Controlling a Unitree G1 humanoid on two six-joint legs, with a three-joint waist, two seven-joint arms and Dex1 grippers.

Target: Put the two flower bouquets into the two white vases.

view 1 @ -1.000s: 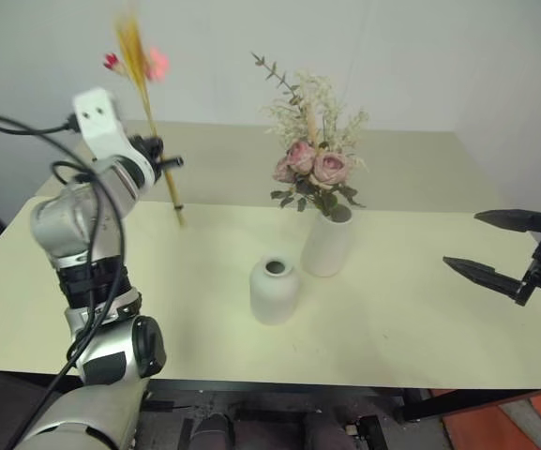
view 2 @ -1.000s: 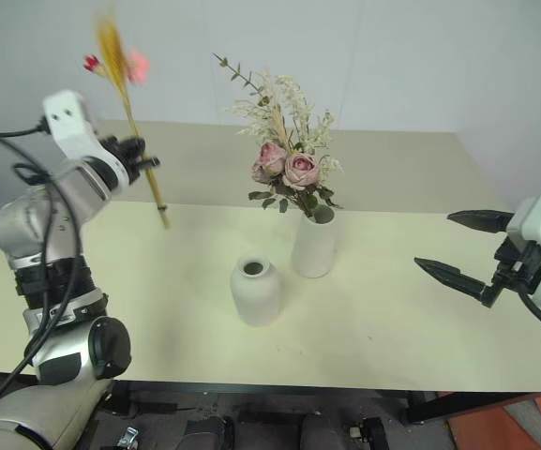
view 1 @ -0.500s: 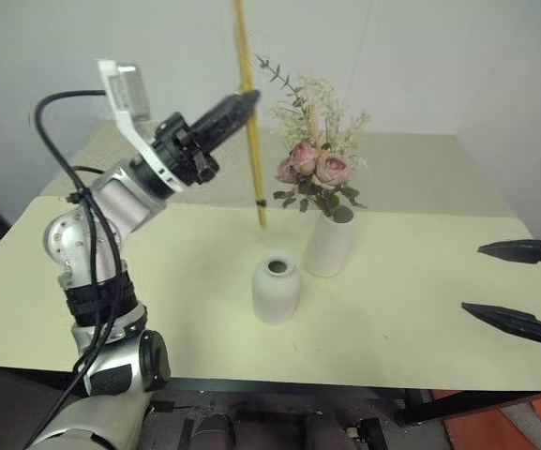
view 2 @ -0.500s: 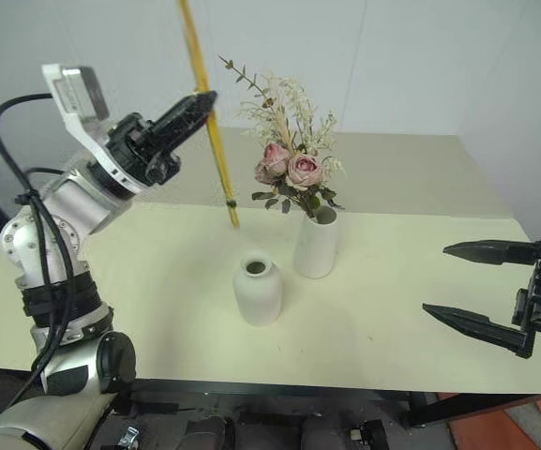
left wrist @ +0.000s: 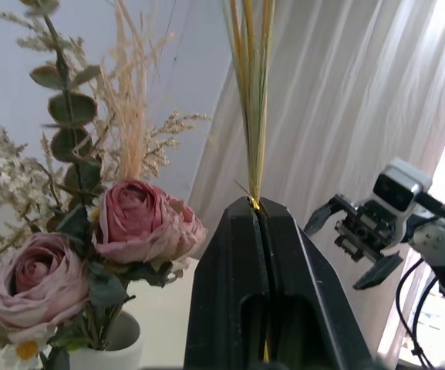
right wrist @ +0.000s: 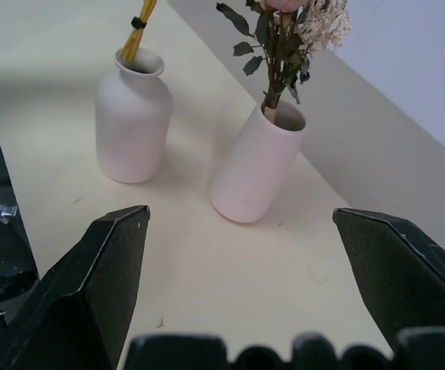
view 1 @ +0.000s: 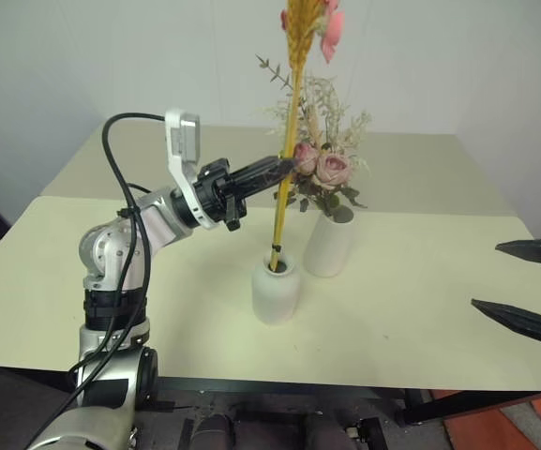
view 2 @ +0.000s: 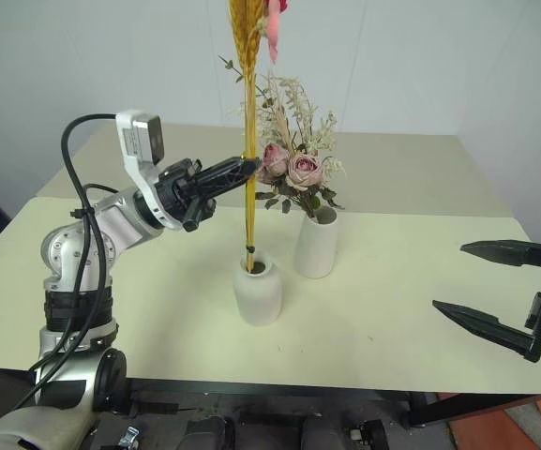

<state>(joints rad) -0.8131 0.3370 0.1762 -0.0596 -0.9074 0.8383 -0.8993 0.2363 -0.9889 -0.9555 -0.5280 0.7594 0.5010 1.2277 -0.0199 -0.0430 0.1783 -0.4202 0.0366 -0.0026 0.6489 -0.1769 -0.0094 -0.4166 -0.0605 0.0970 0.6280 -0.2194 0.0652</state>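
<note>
The left gripper [view 2: 251,165] is clamped tight on the slim yellow-orange bundle [view 2: 248,141], holding it upright so its stalk ends enter the narrow mouth of the shorter rounded vase [view 2: 258,293], while the right gripper [view 2: 495,288] waits wide open, holding nothing, aside.

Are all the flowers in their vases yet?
Almost. The pink rose bunch already stands in the taller vase. The left gripper is shut on the yellow stalks, whose bottom ends are just inside the mouth of the rounder vase. What's left is lowering them and letting go. The right gripper is open.
</note>
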